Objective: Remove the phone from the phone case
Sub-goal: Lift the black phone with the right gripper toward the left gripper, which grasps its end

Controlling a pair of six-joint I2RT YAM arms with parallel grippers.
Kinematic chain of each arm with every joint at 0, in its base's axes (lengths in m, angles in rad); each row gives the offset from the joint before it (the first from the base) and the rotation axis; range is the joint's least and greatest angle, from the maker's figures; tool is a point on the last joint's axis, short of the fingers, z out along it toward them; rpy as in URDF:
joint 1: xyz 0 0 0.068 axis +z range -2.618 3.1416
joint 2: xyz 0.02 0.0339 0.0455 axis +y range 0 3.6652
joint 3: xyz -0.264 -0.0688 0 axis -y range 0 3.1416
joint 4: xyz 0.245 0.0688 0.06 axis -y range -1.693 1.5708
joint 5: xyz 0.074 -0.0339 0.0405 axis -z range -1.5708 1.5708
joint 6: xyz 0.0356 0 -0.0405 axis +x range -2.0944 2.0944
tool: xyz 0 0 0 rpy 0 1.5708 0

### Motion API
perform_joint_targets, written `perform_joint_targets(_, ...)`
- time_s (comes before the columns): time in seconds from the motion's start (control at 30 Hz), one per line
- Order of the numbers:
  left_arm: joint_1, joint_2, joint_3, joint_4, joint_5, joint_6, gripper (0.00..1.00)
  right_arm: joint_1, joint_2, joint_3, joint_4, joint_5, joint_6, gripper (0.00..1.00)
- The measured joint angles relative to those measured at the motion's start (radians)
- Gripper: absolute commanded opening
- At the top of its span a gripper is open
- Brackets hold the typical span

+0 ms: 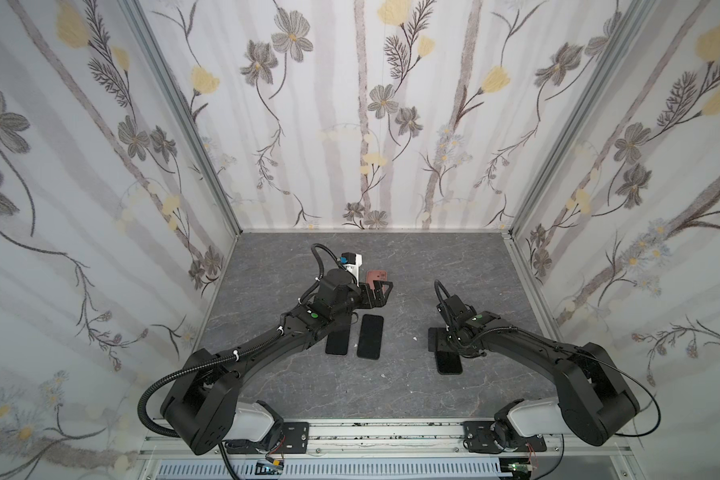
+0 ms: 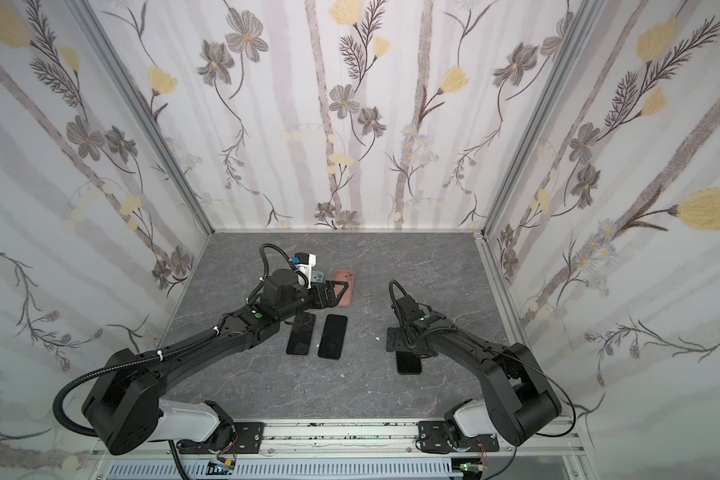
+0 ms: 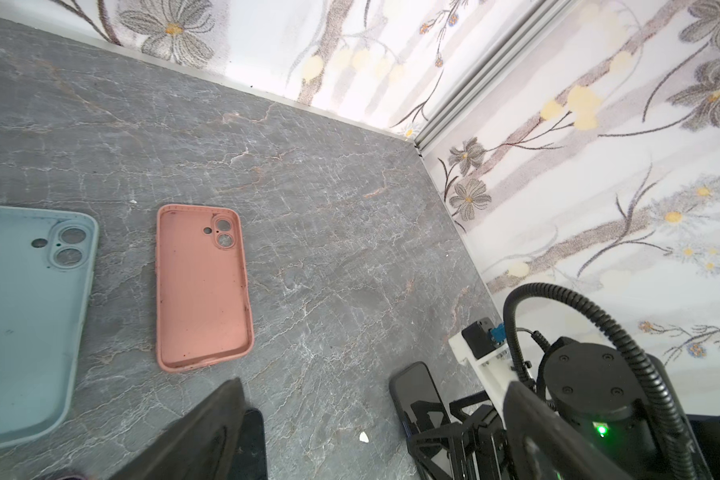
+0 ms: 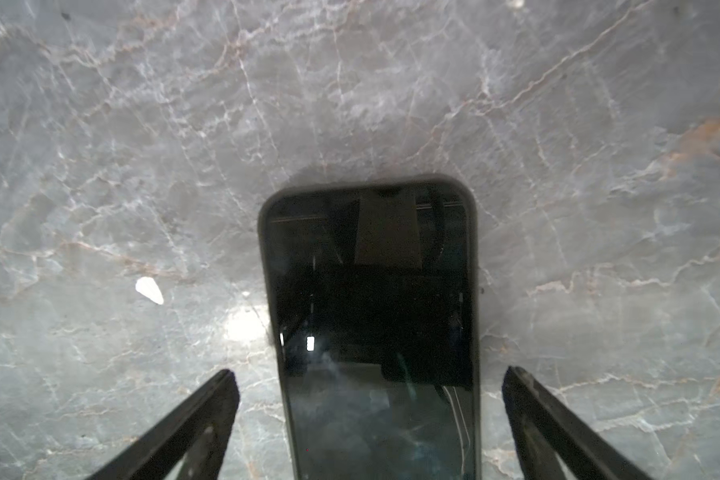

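While lying screen-up on the counter (image 1: 267, 374), sat cased: phone (image 1: 449, 362) in dark phone case (image 4: 476, 266), straddled by right tool (image 4: 370, 372), fingers apart, clear of its sides. Noted bare phones (image 1: 370, 336) mid-counter; behind, pink case (image 3: 202, 286), blue case (image 3: 26, 311), beside left tool (image 1: 383, 293), likewise spread wide.

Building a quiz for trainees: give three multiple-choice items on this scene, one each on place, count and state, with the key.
1. The pink case lies: A) farther back than every phone B) at the front edge C) under the right arm
2. Phones on the table: A) one B) three C) five
3. The right gripper is: A) shut B) open astride a phone C) unseen
Key: A, both top views show it behind them; B, two side by side, one apart; B, fingers flank the phone without touching.
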Motion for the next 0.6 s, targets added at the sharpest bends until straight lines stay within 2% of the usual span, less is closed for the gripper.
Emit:
perform_joint_targets(0.2,0.002,0.000,-0.002,0.006,0.023,-0.013,1.00,0.026,0.066,0.017,-0.023,0.007,-0.022,0.95)
perform_joint_targets(0.6,0.004,0.020,-0.002,0.031,0.050,-0.013,1.00,0.062,0.026,-0.015,-0.051,0.005,0.000,0.86)
